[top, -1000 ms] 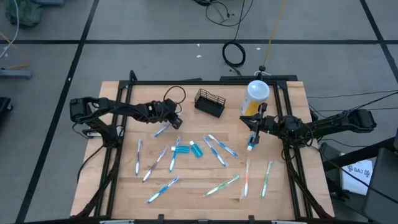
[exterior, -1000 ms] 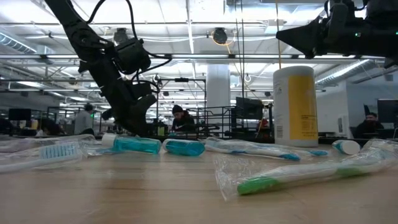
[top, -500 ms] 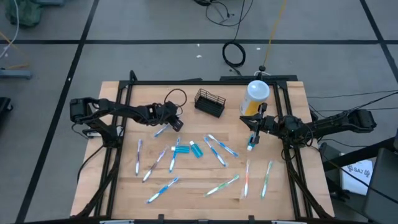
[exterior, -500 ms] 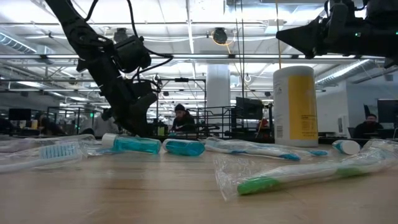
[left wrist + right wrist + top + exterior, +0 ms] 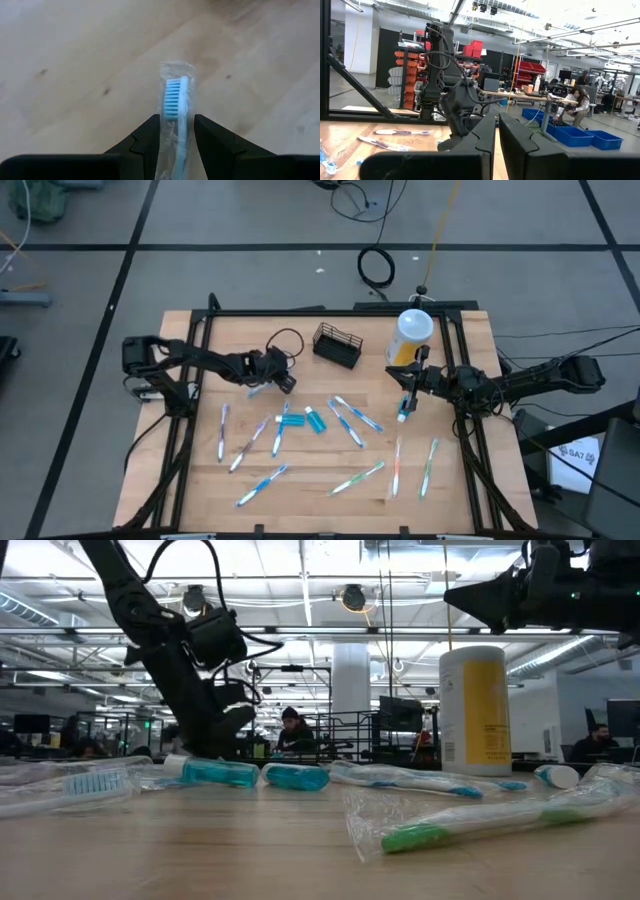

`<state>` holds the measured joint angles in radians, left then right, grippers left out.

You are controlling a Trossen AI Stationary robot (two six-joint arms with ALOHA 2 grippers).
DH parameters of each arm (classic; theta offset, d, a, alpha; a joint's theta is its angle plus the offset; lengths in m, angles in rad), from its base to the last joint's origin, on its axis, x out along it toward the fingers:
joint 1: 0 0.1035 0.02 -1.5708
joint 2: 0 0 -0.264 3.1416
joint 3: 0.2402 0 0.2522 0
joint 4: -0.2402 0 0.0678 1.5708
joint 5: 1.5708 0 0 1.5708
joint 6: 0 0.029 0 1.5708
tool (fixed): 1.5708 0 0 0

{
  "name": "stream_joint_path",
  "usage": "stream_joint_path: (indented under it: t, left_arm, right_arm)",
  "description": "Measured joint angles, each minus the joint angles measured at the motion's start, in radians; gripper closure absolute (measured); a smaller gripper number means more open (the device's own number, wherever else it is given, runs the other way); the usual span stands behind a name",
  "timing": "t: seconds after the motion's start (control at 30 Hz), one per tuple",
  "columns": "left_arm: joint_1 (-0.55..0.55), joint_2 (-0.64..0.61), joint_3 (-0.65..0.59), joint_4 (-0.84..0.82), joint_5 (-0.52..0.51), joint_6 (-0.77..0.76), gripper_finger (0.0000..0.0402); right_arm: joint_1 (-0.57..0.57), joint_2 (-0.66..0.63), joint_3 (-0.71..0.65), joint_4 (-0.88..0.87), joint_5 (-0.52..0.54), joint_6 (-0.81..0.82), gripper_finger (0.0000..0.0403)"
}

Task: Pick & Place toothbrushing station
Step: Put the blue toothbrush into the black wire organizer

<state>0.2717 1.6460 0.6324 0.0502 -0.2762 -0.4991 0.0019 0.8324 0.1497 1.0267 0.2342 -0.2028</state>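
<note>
On the left, the left gripper sits low over the table with its fingers part open around a wrapped blue toothbrush, whose bristled head sticks out ahead of them. This looks like the pick step; the next move likely calls for a grip, a lift and a carry toward the toothbrushing station, a black wire caddy standing at the back of the table, between the two arms and well clear of both.

More wrapped toothbrushes and small teal tubes lie scattered across the middle of the wooden table. Right of the caddy stands a yellow bottle with a white lid.

The right gripper waits near the bottle, fingers nearly together and holding nothing.

Beyond the table lies an open workshop, with a seated person at a desk.
</note>
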Motion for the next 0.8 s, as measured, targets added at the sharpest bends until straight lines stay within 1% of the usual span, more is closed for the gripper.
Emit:
stream_joint_path:
  t: [0.1,0.23,0.3,0.53,0.6,0.67,0.8]
  left_arm:
    - [0.0,0.032,0.001,0.033,-0.001,-0.003,0.0273]
    - [0.0,0.035,0.001,0.034,-0.002,-0.005,0.0281]
    - [0.001,0.03,0.001,0.031,0.001,-0.008,0.0299]
    - [0.001,0.027,0.0,0.037,0.004,-0.011,0.0377]
    - [0.001,0.026,0.0,0.046,0.005,-0.005,0.039]
    - [0.001,0.016,-0.001,0.052,0.011,-0.004,0.039]
    - [-0.007,-0.032,-0.004,0.035,0.024,-0.004,0.0375]
  right_arm:
    - [0.0,0.0,0.0,0.0,0.0,0.0,0.0383]
    - [0.0,0.0,0.0,0.0,0.0,0.0,0.0383]
    - [0.0,0.0,0.0,0.0,0.0,0.0,0.0383]
    - [0.0,0.0,0.0,0.0,0.0,0.0,0.0383]
    - [0.0,0.0,0.0,0.0,0.0,0.0,0.0383]
    - [0.0,0.0,0.0,0.0,0.0,0.0,0.0383]
    - [0.0,0.0,0.0,0.0,0.0,0.0,0.0383]
